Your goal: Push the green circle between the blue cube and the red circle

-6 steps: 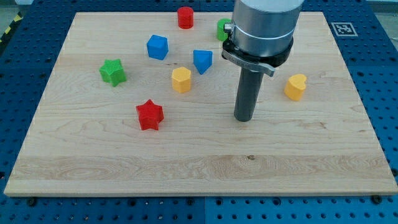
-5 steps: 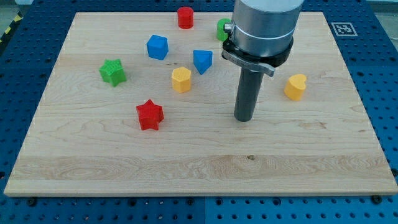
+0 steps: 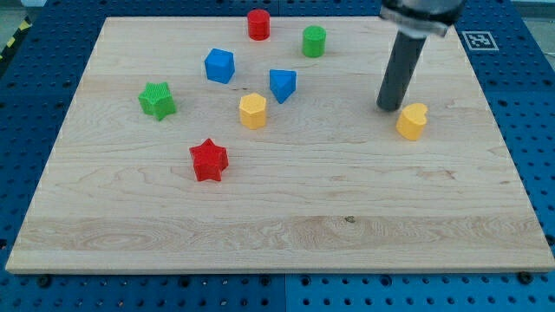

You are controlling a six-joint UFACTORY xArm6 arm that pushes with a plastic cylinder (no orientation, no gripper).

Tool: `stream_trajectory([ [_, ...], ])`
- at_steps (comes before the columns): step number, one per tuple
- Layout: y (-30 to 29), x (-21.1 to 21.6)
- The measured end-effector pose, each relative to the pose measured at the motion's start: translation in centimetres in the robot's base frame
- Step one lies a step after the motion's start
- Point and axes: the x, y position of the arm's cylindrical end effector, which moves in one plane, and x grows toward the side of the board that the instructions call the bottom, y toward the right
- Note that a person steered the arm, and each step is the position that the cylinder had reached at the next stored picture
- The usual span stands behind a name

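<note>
The green circle [image 3: 314, 41] stands near the view's top, right of the red circle [image 3: 258, 23]. The blue cube [image 3: 219, 65] lies below and left of the red circle. My tip [image 3: 388, 107] rests on the board at the view's right, just left of and above the yellow heart block [image 3: 413, 120]. It is well to the right of and below the green circle, touching no block.
A blue wedge-shaped block [image 3: 282, 84] and a yellow hexagon [image 3: 252, 111] sit mid-board. A green star [image 3: 157, 100] lies at the left and a red star [image 3: 208, 159] lower down. The wooden board [image 3: 277, 234] sits on a blue perforated table.
My tip has moved up and to the right, from mid-board to beside the yellow heart. The green circle, partly hidden before, now shows fully. No block has moved.
</note>
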Motion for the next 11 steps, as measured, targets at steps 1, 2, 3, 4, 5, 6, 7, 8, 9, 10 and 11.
stream_trajectory([
  [1,1.0,-5.9],
  [2,0.9,-7.5],
  [3,-3.5,-8.0],
  [4,-8.5,-11.5],
  [5,-9.0,-14.1],
  [6,-9.6,-14.5],
  [7,-10.4,-14.0],
  [8,-10.4,-11.7],
  [9,-10.4,-10.0],
  [10,-10.4,-9.2],
  [11,-11.0,-8.6],
])
